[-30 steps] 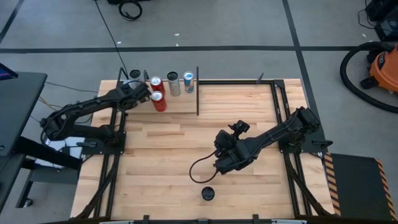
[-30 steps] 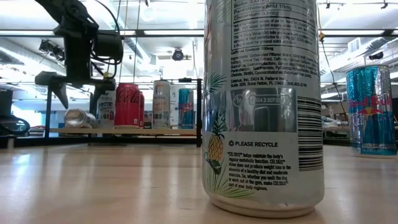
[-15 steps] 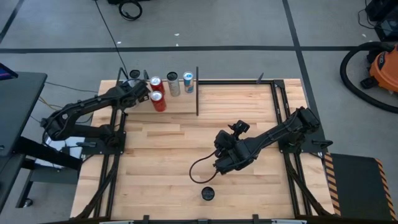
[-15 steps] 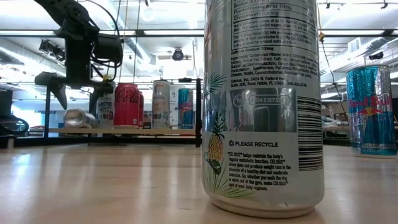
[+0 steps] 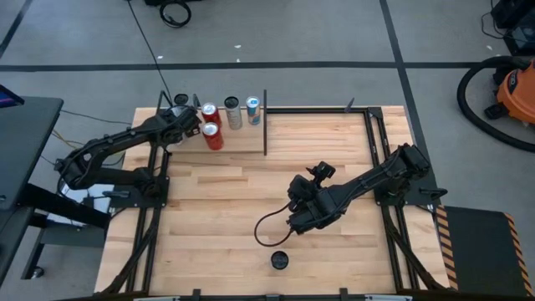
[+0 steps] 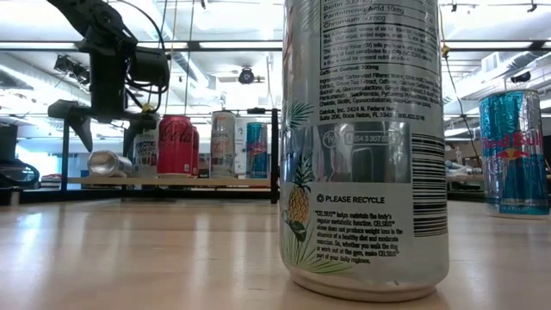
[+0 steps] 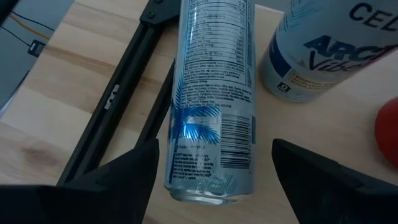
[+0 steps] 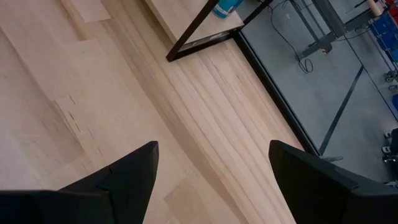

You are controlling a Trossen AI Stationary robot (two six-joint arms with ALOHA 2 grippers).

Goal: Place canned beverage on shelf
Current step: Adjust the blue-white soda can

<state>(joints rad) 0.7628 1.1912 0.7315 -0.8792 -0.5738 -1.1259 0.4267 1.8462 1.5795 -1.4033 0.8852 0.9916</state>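
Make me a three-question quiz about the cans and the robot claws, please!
1. Where is the left claw?
A. over the shelf
B. mid-table
C. off the table

2. What colour is the Coca-Cola can?
A. green
B. red
C. yellow

3. How is the silver can below the left claw?
A. upright
B. crushed
C. lying on its side

Answers:
1 A, the high view shows it at the shelf's left end.
2 B, it is red in the low view.
3 C, the left wrist view shows it lying down.
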